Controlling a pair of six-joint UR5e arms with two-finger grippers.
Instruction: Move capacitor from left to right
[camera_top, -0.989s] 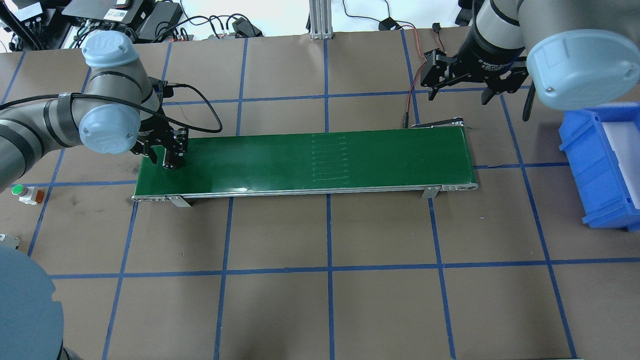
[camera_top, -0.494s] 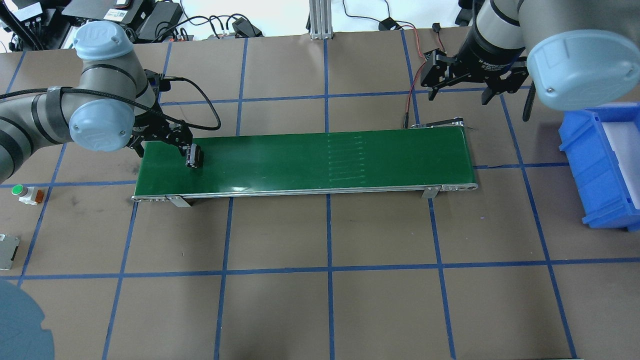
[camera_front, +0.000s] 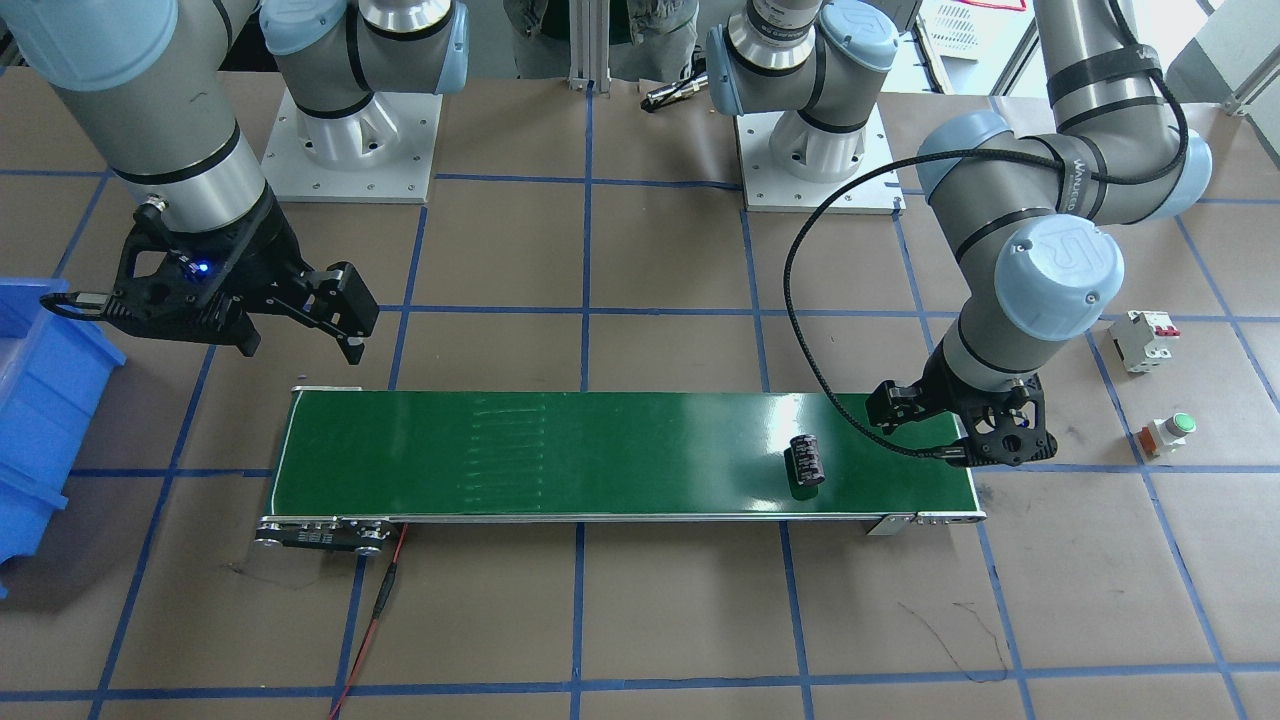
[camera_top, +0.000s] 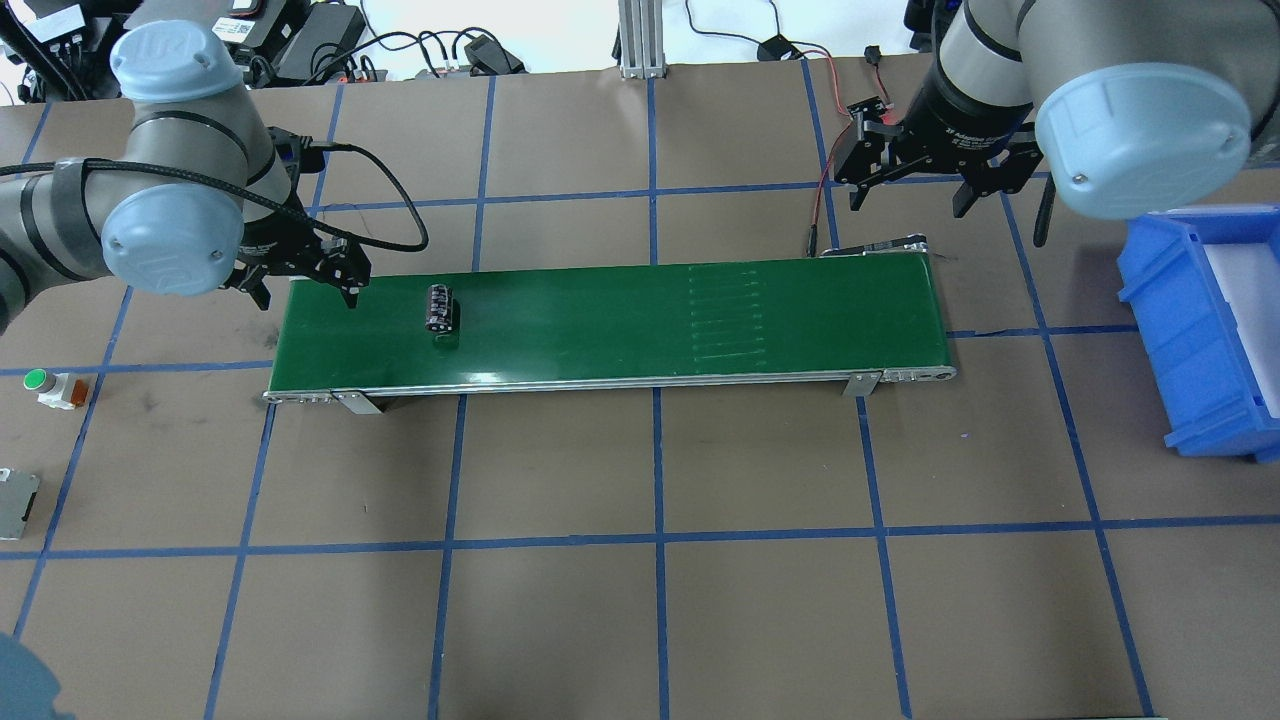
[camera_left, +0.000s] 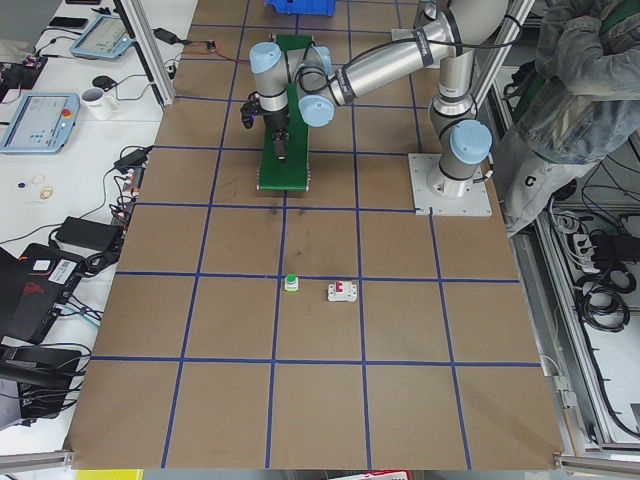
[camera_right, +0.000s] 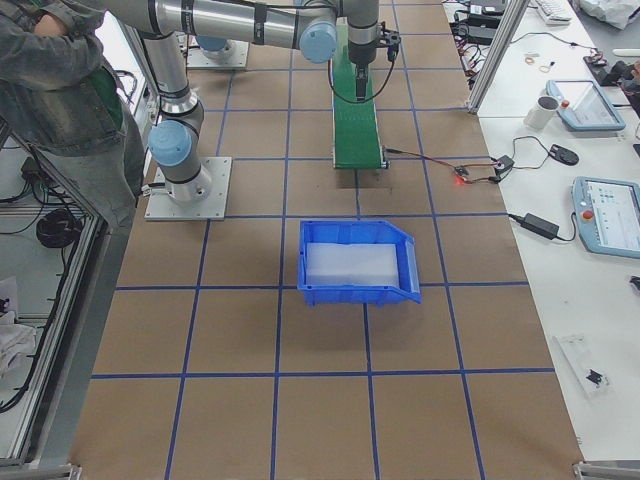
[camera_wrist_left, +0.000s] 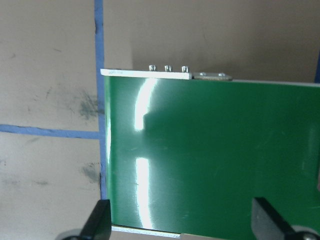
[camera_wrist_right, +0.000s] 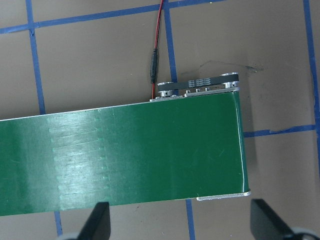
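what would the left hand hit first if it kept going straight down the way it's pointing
Most likely the bare green conveyor belt near its left end; the wrist view shows belt straight ahead of the left hand. The capacitor lies further along, off that line.

My claw (camera_wrist_right: 182, 224) hangs over the green belt (camera_wrist_right: 125, 155). Fingertips (camera_wrist_right: 99, 220) spread wide at the bottom edge, nothing between them. The belt ends at right, with a black drive band (camera_wrist_right: 210, 81) at the far corner. A red wire (camera_wrist_right: 158, 25) runs to a black plug (camera_wrist_right: 153, 70). Brown surface (camera_wrist_right: 90, 65), blue tape lines (camera_wrist_right: 36, 60).
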